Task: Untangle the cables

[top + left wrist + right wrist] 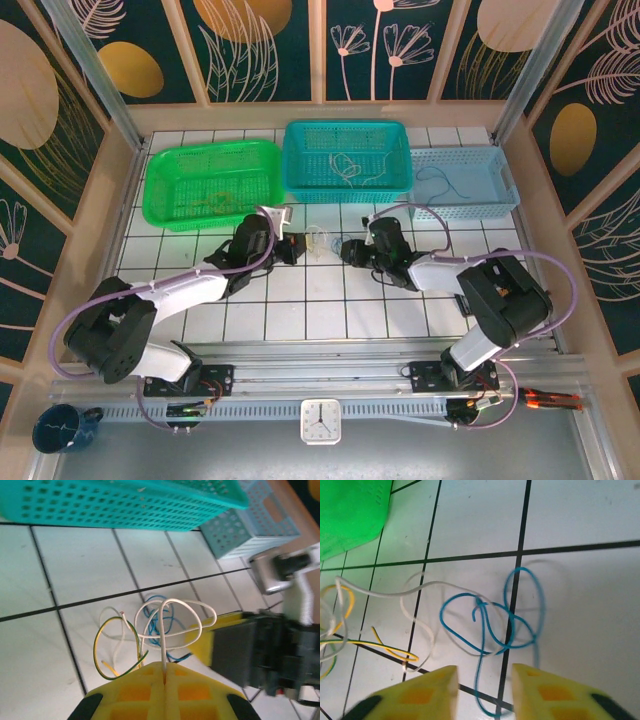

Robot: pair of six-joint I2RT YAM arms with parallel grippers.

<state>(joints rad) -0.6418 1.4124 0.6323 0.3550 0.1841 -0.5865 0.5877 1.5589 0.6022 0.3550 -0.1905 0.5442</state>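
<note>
Two grippers are facing each other over the cables (pixel 318 242), which are lying knotted on the tiled table (pixel 300 310) just before the teal basket (pixel 346 172). The left gripper (pixel 165 671) is pinching the white wire (pixel 202 614) between closed fingers, probably anchoring it. The right gripper (pixel 484 676) is hovering, fingers apart, astride the blue wire (pixel 522 571), likely preparing to draw it free. The yellow-green wire (pixel 96 655) is looping beside the white one.

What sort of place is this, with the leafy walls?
Likely a robot training booth: left arm and right arm bolted to a rail, a green basket, teal basket and light blue basket on a tiled table, a clock.
</note>
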